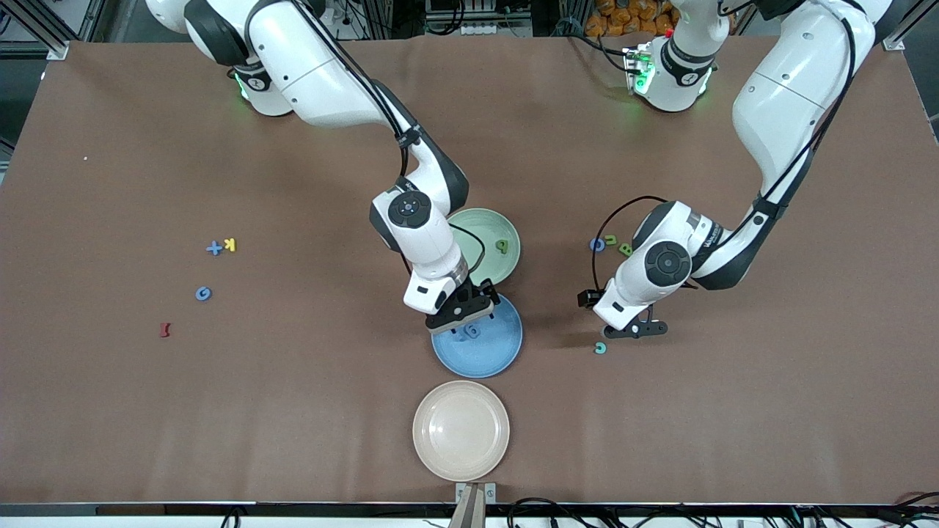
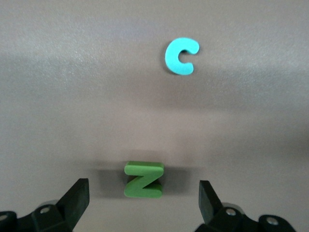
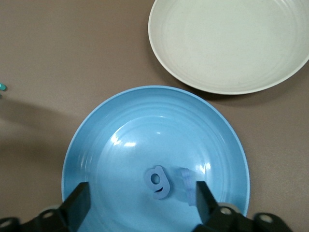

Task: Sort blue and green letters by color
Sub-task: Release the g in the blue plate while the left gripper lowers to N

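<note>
Right claw point(image 1: 462, 317) hung open and empty over the blue plate point(image 1: 506, 345) holding a blue 9 point(image 3: 158, 181), left claw point(image 1: 637, 329) wide open, empty, low over a green Z point(image 2: 143, 180) beside a cyan C point(image 1: 600, 348), mid-worktop.

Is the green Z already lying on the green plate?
No, the green Z lies on the bare brown table between the open fingers of the left gripper, not on any plate.
</note>
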`<action>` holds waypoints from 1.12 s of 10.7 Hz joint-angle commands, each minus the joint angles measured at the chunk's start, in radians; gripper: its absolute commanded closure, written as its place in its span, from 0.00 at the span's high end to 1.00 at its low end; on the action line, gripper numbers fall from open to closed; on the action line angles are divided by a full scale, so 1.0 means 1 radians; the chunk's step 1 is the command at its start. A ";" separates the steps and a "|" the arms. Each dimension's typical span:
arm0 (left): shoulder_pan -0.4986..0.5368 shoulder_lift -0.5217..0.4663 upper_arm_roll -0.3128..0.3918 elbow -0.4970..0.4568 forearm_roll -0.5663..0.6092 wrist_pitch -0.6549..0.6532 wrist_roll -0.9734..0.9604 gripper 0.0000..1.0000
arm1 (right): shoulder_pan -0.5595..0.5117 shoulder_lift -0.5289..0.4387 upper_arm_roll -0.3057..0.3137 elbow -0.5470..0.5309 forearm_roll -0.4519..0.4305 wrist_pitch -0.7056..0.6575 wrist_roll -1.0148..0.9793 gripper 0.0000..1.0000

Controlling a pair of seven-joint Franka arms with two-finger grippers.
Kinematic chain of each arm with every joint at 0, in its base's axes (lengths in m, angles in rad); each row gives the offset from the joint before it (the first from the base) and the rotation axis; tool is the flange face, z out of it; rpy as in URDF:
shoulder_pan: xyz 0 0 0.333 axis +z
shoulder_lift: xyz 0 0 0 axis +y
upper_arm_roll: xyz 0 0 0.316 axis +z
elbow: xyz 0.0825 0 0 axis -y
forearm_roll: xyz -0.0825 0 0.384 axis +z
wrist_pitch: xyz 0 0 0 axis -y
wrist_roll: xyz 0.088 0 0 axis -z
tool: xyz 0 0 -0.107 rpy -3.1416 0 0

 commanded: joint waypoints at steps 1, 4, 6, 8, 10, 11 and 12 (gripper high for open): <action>0.006 -0.005 -0.003 -0.037 0.028 0.048 0.009 1.00 | -0.004 0.003 0.002 0.025 0.005 -0.017 0.013 1.00; 0.010 -0.008 -0.003 -0.057 0.072 0.078 0.009 1.00 | -0.004 -0.003 0.002 0.025 0.005 -0.019 0.011 1.00; 0.009 -0.008 -0.003 -0.053 0.109 0.078 0.009 1.00 | -0.004 -0.003 0.002 0.025 0.005 -0.019 0.011 1.00; 0.009 -0.008 -0.004 -0.053 0.124 0.083 0.009 1.00 | -0.006 -0.004 0.002 0.025 0.005 -0.022 0.011 1.00; 0.010 -0.008 -0.003 -0.054 0.128 0.088 0.009 1.00 | -0.006 -0.009 0.002 0.025 0.005 -0.030 0.010 1.00; 0.010 -0.008 -0.004 -0.054 0.128 0.088 0.007 0.93 | -0.006 -0.011 0.002 0.025 0.005 -0.031 0.010 1.00; 0.009 -0.008 -0.004 -0.054 0.128 0.088 -0.005 0.19 | -0.006 -0.011 0.002 0.025 0.005 -0.031 0.010 1.00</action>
